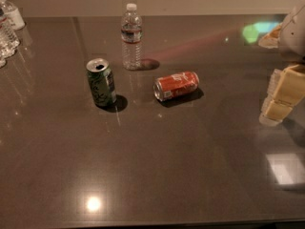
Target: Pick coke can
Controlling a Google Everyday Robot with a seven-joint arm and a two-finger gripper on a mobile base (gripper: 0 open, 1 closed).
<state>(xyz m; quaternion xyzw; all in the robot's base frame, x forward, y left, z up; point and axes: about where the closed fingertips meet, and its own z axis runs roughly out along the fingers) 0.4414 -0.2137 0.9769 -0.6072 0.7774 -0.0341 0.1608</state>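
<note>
The coke can (176,85), red-orange with white script and silver ends, lies on its side near the middle of the dark table (152,166). My gripper (281,97) shows at the right edge of the camera view, cream-coloured, hanging above the table well to the right of the can and apart from it. It holds nothing that I can see.
A green patterned can (101,82) stands upright, open-topped, left of the coke can. A clear water bottle (131,36) stands behind them. More water bottles (7,27) stand at the far left edge. The table's front edge runs along the bottom.
</note>
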